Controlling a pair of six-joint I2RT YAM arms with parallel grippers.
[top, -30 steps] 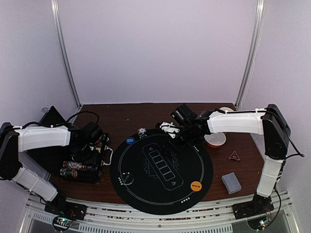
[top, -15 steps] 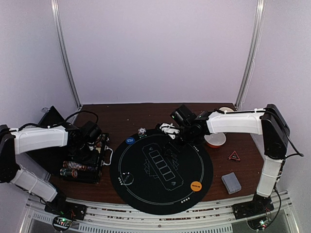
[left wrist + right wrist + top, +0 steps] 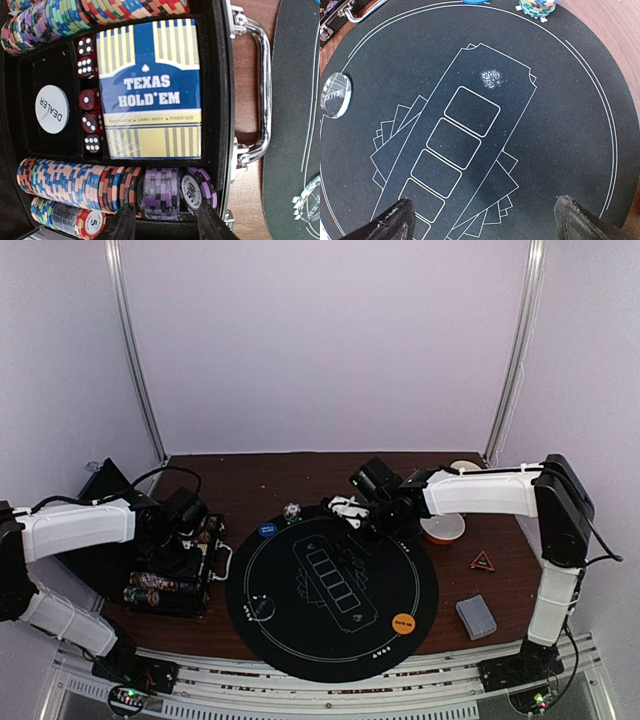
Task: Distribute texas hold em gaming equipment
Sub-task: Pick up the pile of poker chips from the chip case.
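The left gripper (image 3: 167, 227) hangs over the open poker case (image 3: 218, 100) at the left of the table. Its fingers are spread, one on each side of the purple chips (image 3: 162, 192) lying on edge in the case's near row. I see no firm pinch yet (the left finger shows a sliver of gap).

To do this well, I reckon it should drop straight down and keep the jaws square across the faces of the row. It should take only the purple run, so the multicoloured chips (image 3: 70, 180) just to the left are not dragged along. Then it should lift clear of the case wall before swinging toward the black round mat (image 3: 560, 125).

The Texas Hold'em card box (image 3: 150, 90) lies just beyond the purple chips, with the red dice (image 3: 90, 120) and white dealer button (image 3: 52, 109) further left.

The right gripper (image 3: 485, 220) stands wide apart and empty above the mat's far side.
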